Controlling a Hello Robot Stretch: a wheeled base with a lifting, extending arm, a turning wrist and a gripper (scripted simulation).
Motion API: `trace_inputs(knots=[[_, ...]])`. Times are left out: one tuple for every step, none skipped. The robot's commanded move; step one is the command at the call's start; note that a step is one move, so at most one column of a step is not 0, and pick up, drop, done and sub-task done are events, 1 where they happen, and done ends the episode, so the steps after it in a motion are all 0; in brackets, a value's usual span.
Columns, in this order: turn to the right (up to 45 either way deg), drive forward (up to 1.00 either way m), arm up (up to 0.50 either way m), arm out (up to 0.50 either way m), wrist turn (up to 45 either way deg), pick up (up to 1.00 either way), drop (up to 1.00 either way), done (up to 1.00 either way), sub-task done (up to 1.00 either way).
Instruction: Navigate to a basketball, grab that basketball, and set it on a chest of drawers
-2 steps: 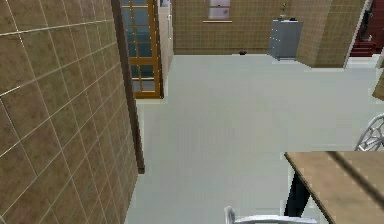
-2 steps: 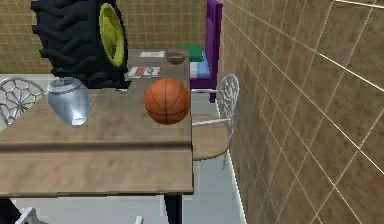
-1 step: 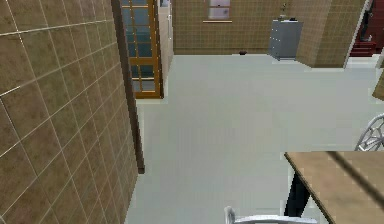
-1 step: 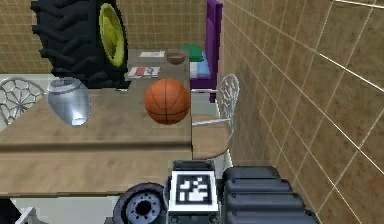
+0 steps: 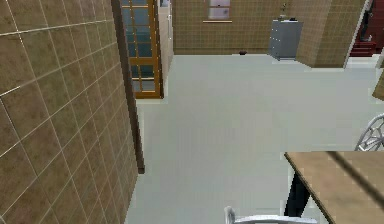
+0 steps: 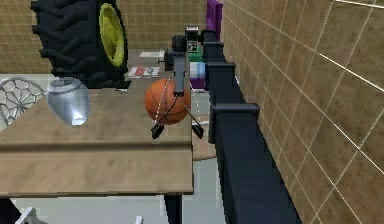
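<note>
- Orange, pebble-skinned rubber with dark seams: the basketball (image 6: pixel 166 100) shows over the wooden tabletop (image 6: pixel 90 150), close to its right-hand edge in the arm side view and about midway along that edge.
- The pincer (image 6: pixel 177 130) lies at the ball, with its thin fingers (image 6: pixel 157 129) crossing the ball's lower half. With the tabletop behind it, it cannot be told whether the pincer grasps the ball or anything at all.
- Handling, as judged: light, hollow, stiffly inflated and springy. Being round, it will roll if set down carelessly. The grainy skin gives friction, and the best hold is across the widest girth, on opposite sides.
- Towards the tabletop's left edge stands a silvery, rounded vessel (image 6: pixel 68 100). Beyond the far edge is a large black lugged tyre (image 6: pixel 70 45) with a yellow-green hub.
- Forward view: a grey chest of drawers (image 5: pixel 284 40), boxy and flat-fronted, stands at the far wall across the pale smooth floor (image 5: pixel 230 110).
</note>
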Motion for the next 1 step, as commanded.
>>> trace_inputs(knots=[[0.0,0.0,0.0,0.0,45.0,0.0,0.0,0.0,0.0]])
